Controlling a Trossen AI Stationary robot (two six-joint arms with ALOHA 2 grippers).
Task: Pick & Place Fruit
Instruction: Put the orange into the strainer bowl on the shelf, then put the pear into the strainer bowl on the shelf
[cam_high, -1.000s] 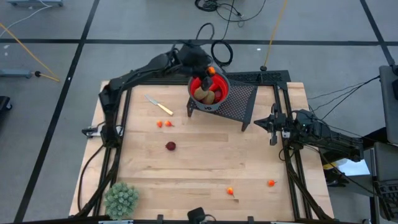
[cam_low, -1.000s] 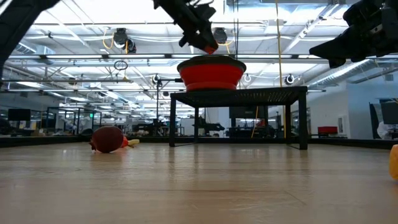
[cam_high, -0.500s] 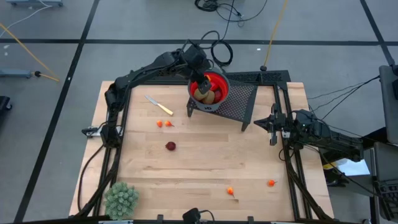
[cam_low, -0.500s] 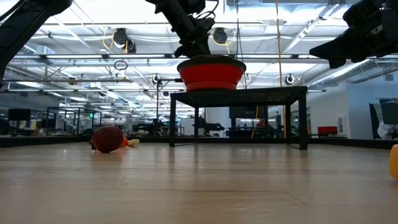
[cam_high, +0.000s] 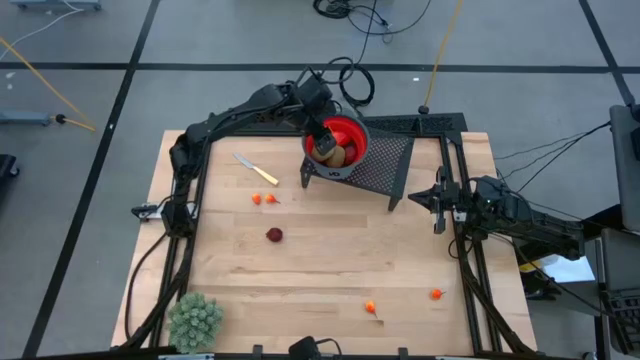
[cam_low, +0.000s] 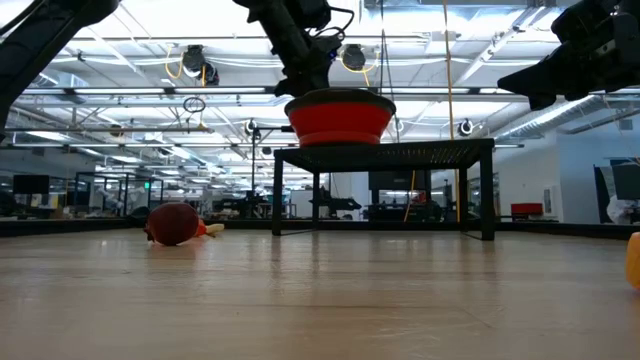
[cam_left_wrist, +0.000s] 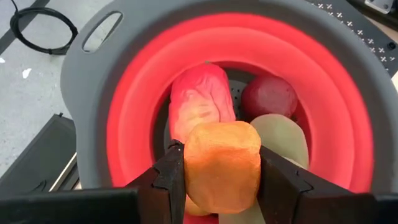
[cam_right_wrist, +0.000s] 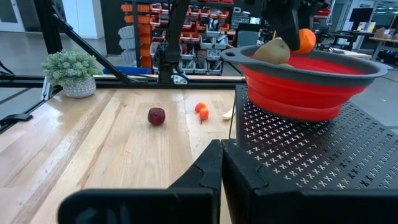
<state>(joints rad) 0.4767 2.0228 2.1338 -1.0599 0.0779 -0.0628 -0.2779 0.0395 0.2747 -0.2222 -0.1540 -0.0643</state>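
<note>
Left end effector reaches forward, fingers apparently clamped; right end effector hangs shut.

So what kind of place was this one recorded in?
Most likely a robotics lab or workshop hall. The low view shows a high ceiling with exposed trusses and strip lights, the right wrist view shows stocked shelving racks behind the wooden table, and cables trail over the grey floor.

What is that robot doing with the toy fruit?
The left gripper is holding an orange fruit piece just over the red bowl, which sits on a black mesh stand. Some fruit is already in the bowl. A dark red fruit and small orange pieces still lie on the wooden table. The right gripper waits shut at the table's right edge.
</note>
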